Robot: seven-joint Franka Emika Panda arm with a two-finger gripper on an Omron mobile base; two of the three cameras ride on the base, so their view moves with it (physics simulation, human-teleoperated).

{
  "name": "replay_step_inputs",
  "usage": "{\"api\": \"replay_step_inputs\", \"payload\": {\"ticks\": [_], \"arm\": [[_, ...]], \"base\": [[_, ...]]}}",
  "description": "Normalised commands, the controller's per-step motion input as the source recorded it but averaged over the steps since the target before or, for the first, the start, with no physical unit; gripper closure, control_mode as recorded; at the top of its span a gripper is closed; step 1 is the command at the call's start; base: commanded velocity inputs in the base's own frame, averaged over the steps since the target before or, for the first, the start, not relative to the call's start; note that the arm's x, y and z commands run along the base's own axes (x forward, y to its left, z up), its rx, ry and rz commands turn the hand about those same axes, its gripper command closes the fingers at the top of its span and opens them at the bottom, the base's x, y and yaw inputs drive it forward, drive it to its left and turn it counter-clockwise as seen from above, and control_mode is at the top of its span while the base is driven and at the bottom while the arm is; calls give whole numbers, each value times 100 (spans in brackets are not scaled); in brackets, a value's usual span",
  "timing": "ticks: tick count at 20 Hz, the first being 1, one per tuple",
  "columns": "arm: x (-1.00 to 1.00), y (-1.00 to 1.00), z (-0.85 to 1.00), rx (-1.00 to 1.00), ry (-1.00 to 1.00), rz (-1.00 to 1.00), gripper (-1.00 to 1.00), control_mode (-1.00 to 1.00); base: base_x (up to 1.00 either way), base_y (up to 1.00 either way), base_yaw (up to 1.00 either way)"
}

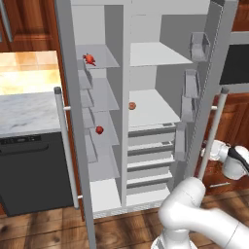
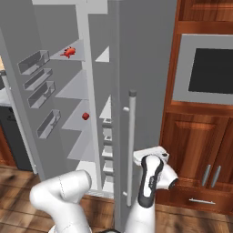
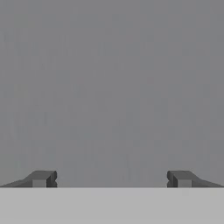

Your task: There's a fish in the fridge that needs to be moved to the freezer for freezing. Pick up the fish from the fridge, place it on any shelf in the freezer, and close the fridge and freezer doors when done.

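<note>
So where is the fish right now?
The fish lies on an upper shelf of the freezer, the narrow left compartment, two shelves above a red ball.

Left base view faces the open fridge [image 1: 154,109] and freezer [image 1: 99,116] head-on from the left. Right base view looks past a door's [image 2: 145,82] outer face, sharing the freezer shelves. Hand view sits close against flat grey.
</note>
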Motion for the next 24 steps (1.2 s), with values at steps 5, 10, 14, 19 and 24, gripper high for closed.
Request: {"api": "replay_step_inputs", "payload": {"ticks": [5, 10, 14, 19, 24], "arm": [[62, 100, 6, 7, 1, 0, -100, -100], [71, 81, 0, 4, 0, 0, -100, -100], [78, 59, 0, 0, 0, 0, -100, -100], [79, 31, 0, 0, 0, 0, -100, -100], [80, 0, 0, 0, 7, 0, -100, -100]], "base": [[0, 0, 0], [0, 0, 0], [0, 0, 0], [0, 0, 0], [0, 0, 0]]}}
